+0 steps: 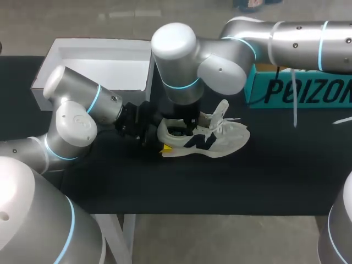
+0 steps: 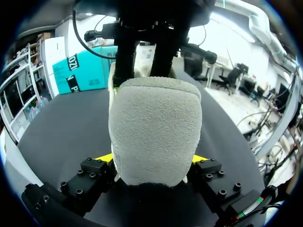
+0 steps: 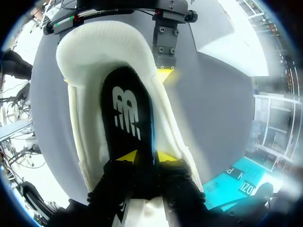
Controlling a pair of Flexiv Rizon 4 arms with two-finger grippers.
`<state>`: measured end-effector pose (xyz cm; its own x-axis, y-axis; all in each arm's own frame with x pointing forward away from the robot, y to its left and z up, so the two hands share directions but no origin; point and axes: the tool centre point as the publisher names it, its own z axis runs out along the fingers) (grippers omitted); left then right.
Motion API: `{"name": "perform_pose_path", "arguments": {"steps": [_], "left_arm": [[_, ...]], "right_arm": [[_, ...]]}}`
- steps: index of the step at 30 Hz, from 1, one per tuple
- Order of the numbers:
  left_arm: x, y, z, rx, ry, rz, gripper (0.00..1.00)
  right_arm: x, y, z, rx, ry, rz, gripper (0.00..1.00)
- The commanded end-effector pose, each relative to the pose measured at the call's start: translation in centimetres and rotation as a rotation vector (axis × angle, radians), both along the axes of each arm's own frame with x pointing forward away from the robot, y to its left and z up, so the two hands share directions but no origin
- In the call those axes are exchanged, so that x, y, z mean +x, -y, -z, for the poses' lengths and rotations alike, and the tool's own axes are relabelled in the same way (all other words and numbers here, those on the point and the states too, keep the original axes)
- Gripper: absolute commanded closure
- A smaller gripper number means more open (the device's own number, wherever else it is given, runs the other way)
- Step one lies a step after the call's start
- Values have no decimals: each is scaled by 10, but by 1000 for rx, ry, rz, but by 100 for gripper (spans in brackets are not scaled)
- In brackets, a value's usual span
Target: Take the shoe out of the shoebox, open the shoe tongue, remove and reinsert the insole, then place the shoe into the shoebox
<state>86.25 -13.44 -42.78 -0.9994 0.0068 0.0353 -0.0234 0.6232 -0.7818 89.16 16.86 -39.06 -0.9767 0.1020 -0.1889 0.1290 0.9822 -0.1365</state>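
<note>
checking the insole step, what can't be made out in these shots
Head view: the opening of the shoe, blocked by the right arm.
Right wrist view: the front end of the insole, covered by the right pincer.
Left wrist view: the rest of the shoe, hidden behind its heel in the left pincer.

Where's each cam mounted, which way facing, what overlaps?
Head: above and behind, looking down on the table; left arm and right arm show.
Left wrist: on the left arm, looking along the left tool, which grips the shoe at the heel.
Right wrist: on the right arm, looking into the shoe; the right tool grips the insole.
Shared: all show the shoe.
</note>
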Motion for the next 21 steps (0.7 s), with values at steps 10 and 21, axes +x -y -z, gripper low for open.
{"name": "perform_pose_path", "arguments": {"steps": [10,21], "left_arm": [[-1,1,2,0,1,-1,100],[-1,1,2,0,1,-1,100]], "right_arm": [[6,-4,31,81,-86,-32,69],[-2,2,43,117,-217,-129,56]]}}
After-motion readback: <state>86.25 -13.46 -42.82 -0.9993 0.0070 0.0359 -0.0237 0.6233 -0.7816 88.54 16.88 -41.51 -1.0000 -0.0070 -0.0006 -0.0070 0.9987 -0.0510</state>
